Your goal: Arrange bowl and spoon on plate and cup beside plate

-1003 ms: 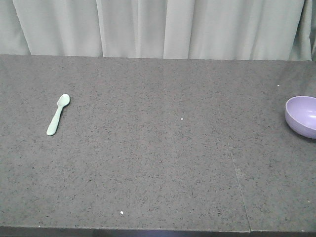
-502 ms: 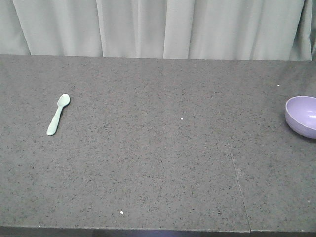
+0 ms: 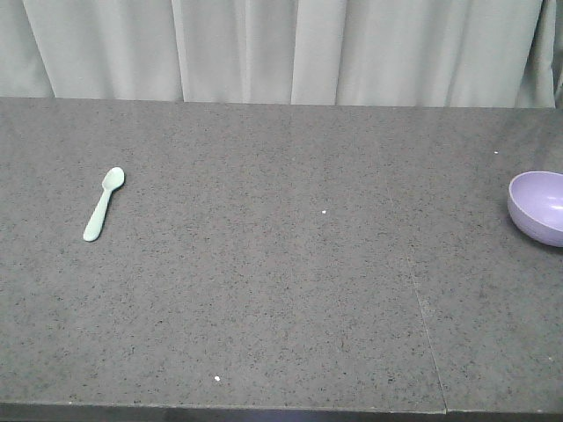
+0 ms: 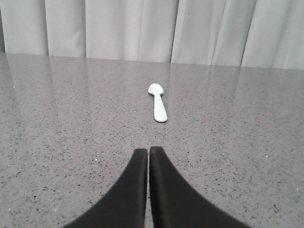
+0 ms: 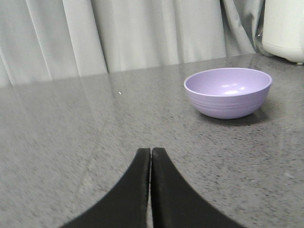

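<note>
Spoon [image 3: 104,205] flat on table [image 3: 281,299], left side, head toward curtain [image 3: 281,48]. Bowl [image 3: 538,207] upright at right edge, well apart from spoon. My left gripper [image 4: 148,153] pressed closed, empty, spoon ahead. My right gripper [image 5: 151,153] likewise closed, empty, bowl ahead to right.

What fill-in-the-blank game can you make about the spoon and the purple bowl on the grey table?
1. The short mint-white plastic spoon lies flat on the speckled grey tabletop, its oval head pointing toward the ____.
2. The small round lavender plastic bowl stands upright and is ____ inside.
3. The left gripper has its black fingers ____, holding nothing.
Missing words: curtain; empty; shut.
</note>
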